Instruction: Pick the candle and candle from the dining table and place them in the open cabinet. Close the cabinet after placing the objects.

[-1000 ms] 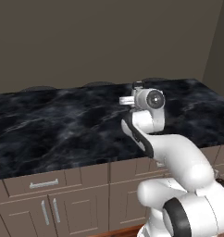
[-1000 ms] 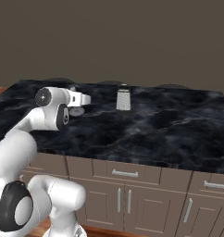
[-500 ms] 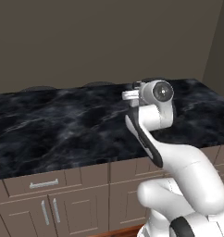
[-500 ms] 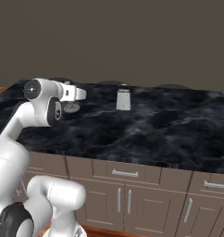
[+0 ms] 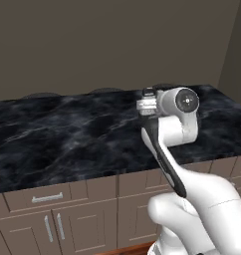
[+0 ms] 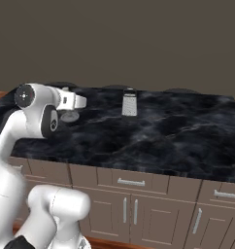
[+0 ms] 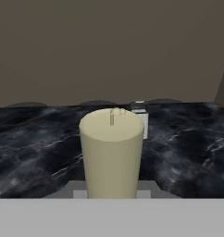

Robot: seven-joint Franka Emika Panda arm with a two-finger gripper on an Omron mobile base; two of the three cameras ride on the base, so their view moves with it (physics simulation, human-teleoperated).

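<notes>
Stub candle clamped in claw, held above the surface.

Left base view: arm raised over the black, white-veined surface [image 5: 67,134]; the claw's tips are hidden behind the wrist.
Right base view: claw [image 6: 82,101] points at the metal grater [image 6: 129,104]; round grey dish [image 6: 69,116] just below.
Hand view: claw clamped low on the candle [image 7: 112,152], a smooth cream cylinder, likely light, rigid and waxy-slick; grip mid-body.
</notes>
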